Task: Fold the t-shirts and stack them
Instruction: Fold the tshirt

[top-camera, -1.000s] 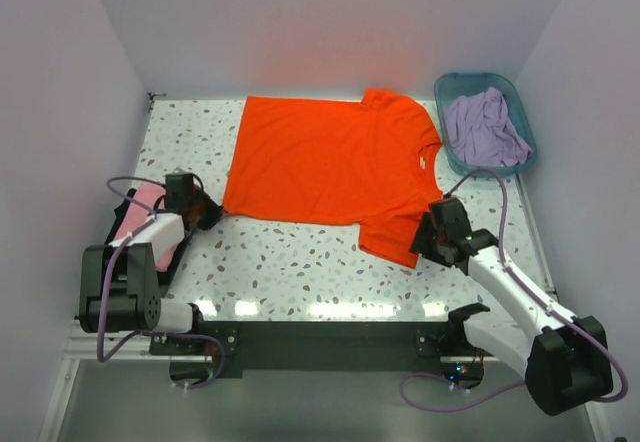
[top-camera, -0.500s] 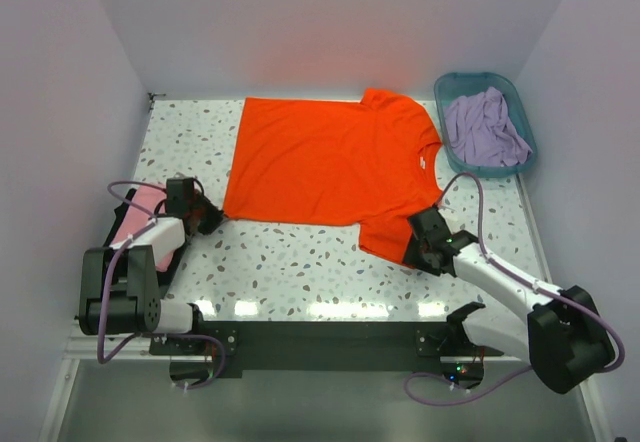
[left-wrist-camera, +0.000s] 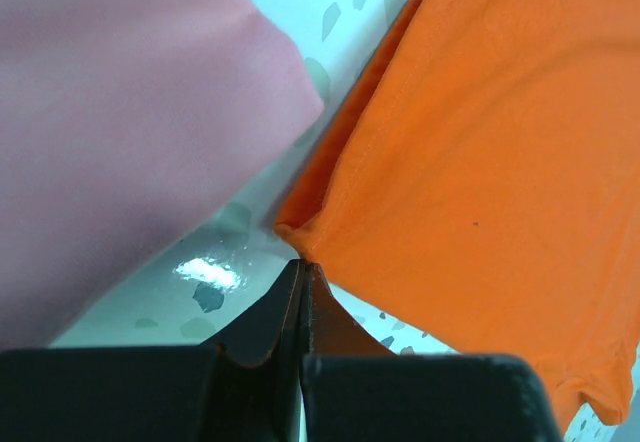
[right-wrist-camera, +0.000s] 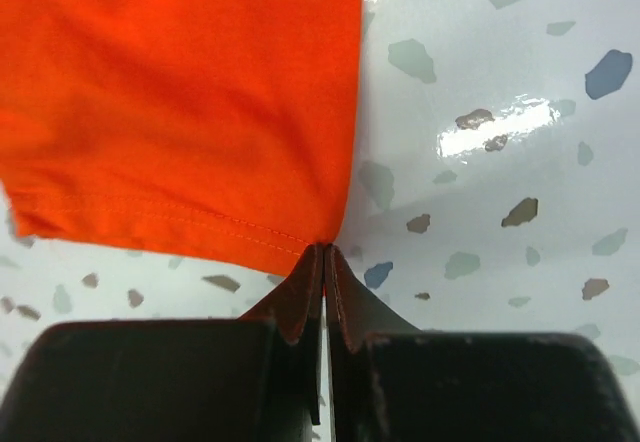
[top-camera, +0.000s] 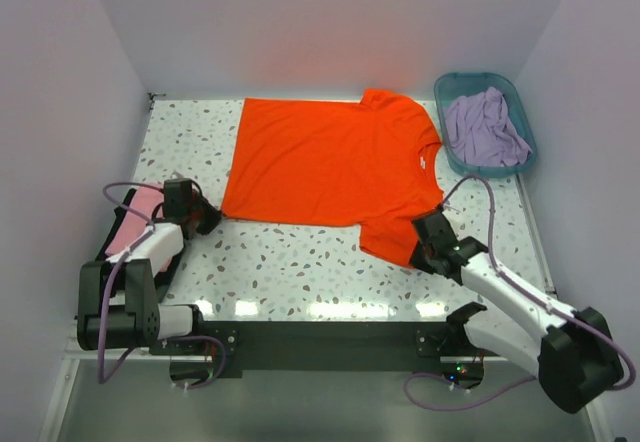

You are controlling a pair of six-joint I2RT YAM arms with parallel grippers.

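Note:
The orange t-shirt lies spread flat across the table, neck toward the right. My left gripper is shut on the shirt's near left hem corner; the left wrist view shows the closed tips pinching the orange cloth. My right gripper is shut on the corner of the near sleeve, its tips closed on the stitched hem of the orange cloth. A folded pink t-shirt rests on a black one at the left edge. The lavender t-shirt sits crumpled in the basket.
A teal plastic basket stands at the back right corner. Walls close in the speckled table on the left, back and right. A purple cable loops above each arm.
The right gripper has slid in to the near sleeve corner and shut on it. The left gripper has stayed shut on the hem corner, shifting only slightly.

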